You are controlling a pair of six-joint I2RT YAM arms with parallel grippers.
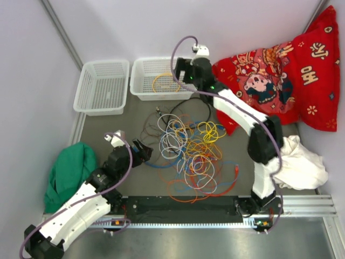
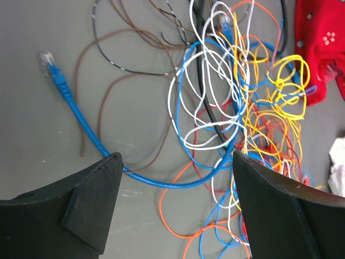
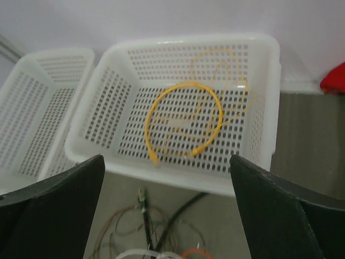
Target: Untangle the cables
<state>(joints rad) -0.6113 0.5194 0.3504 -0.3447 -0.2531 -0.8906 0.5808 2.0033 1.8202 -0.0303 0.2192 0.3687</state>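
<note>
Cables (image 1: 188, 154) heaped on the table (image 1: 108, 124), loops overlapping, no single axis. We note one blue cable (image 2: 81, 116) running diagonally in the left wrist view, plug end pointing up-left. Its length passes below the fingers of the left gripper (image 2: 175, 156), which is spread wide and grips nothing. Right gripper (image 3: 166, 159), equally wide and empty, hovers over a basket (image 3: 259, 54) where a yellow cable (image 3: 183, 84) lies coiled, apart from the heap.

You see pale walls (image 1: 135, 27) around a grey desk (image 1: 99, 129); a red patterned cloth (image 1: 280, 75) lies at its far right, a green cloth (image 1: 67, 172) at the near left.
</note>
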